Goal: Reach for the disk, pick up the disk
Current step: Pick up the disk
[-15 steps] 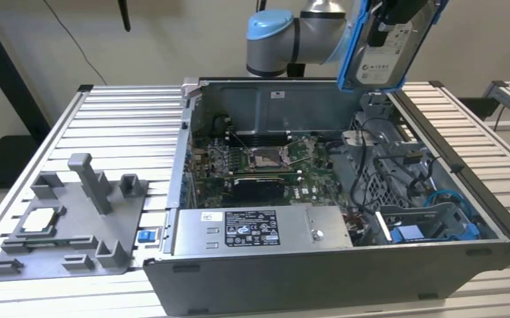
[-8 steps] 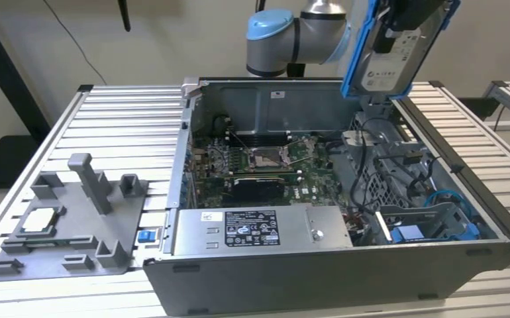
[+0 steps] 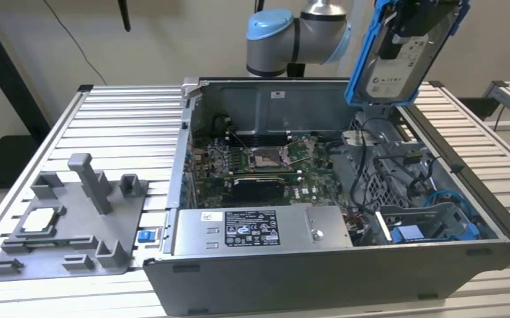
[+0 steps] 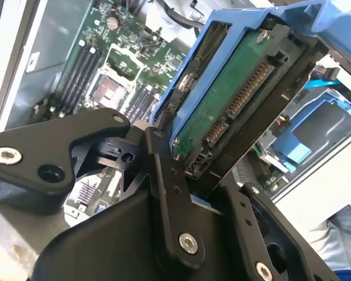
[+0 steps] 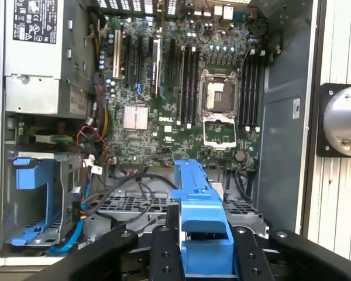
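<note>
The disk [image 3: 395, 63] hangs upright in the air above the back right corner of the open computer case [image 3: 326, 278], its white label facing the exterior view and its blue carrier frame around the edges. My gripper [image 3: 421, 25] is shut on the disk's upper end. In the second wrist view the disk [image 4: 231, 102] shows its green circuit board and connector between the black fingers [image 4: 164, 175]. In the first wrist view the blue frame of the disk [image 5: 200, 216] sits clamped between the two fingers [image 5: 162, 257], high over the motherboard.
Inside the case lie the motherboard [image 3: 255, 165], a silver power-supply box [image 3: 259, 228] at the front, loose cables and a blue drive bay [image 3: 432, 228] on the exterior view's right. A grey fixture [image 3: 69, 225] holding a small square chip [image 3: 41, 220] stands on the slatted table at the exterior view's left.
</note>
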Action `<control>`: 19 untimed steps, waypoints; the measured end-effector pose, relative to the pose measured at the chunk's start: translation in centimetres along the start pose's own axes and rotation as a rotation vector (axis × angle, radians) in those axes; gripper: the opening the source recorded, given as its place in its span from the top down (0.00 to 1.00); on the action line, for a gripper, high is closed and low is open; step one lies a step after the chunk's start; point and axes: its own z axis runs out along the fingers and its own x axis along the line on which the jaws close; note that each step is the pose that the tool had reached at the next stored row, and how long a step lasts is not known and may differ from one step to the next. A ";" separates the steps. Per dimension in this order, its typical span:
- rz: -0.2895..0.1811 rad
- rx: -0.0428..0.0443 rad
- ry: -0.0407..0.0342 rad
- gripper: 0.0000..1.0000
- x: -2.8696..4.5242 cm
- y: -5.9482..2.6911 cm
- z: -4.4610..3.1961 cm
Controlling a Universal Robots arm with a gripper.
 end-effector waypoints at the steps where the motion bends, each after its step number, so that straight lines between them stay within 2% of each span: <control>1: 0.000 0.0000 0.0000 1.00 0.24 0.01 -0.02; 13: 0.000 -0.0001 0.0013 1.00 2.26 0.07 -0.23; 19: 0.000 0.0000 0.0014 1.00 2.86 0.08 -0.29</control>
